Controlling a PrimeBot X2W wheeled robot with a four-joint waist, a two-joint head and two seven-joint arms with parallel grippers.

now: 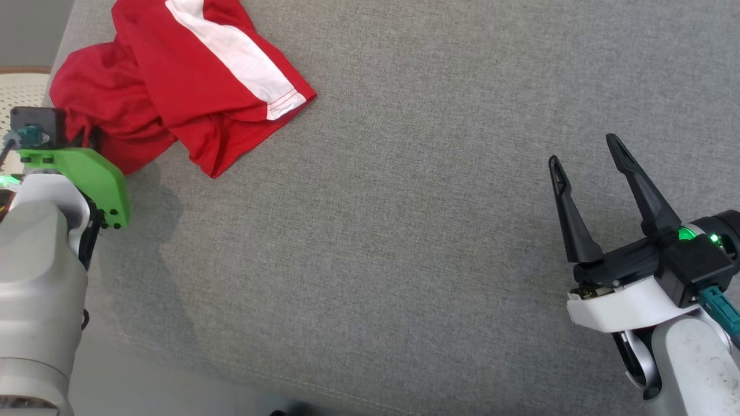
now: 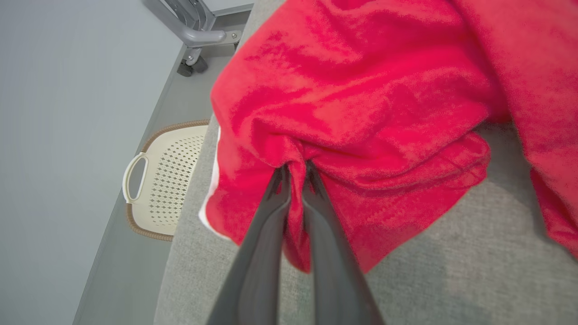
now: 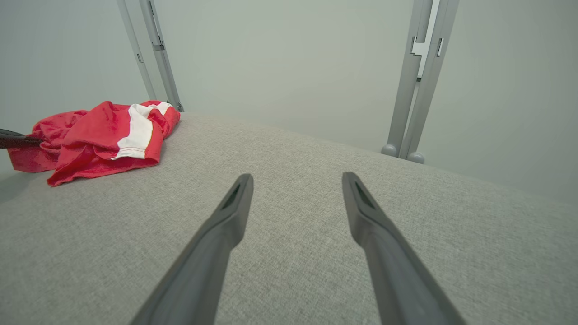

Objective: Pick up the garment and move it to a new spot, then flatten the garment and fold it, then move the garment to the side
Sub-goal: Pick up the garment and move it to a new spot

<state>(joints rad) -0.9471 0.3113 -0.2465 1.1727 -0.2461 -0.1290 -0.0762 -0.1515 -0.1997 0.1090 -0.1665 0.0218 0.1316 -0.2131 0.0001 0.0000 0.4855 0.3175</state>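
The garment (image 1: 173, 86) is a crumpled red piece with a white stripe, lying at the far left of the grey padded surface (image 1: 404, 231). In the left wrist view my left gripper (image 2: 295, 174) is shut on a bunched fold of the red garment (image 2: 361, 113) at its near edge. In the head view that gripper's fingertips show just past its green wrist mount (image 1: 87, 173). My right gripper (image 1: 584, 159) hovers open at the right, far from the cloth, with nothing between its fingers. The right wrist view shows the garment (image 3: 90, 135) far off to the left of my right gripper (image 3: 298, 177).
A cream perforated basket (image 2: 167, 180) sits on the floor just past the surface's left edge, also in the head view (image 1: 17, 92). Grey metal frame legs (image 3: 415, 90) stand behind the surface. Bare grey fabric stretches across the middle and right.
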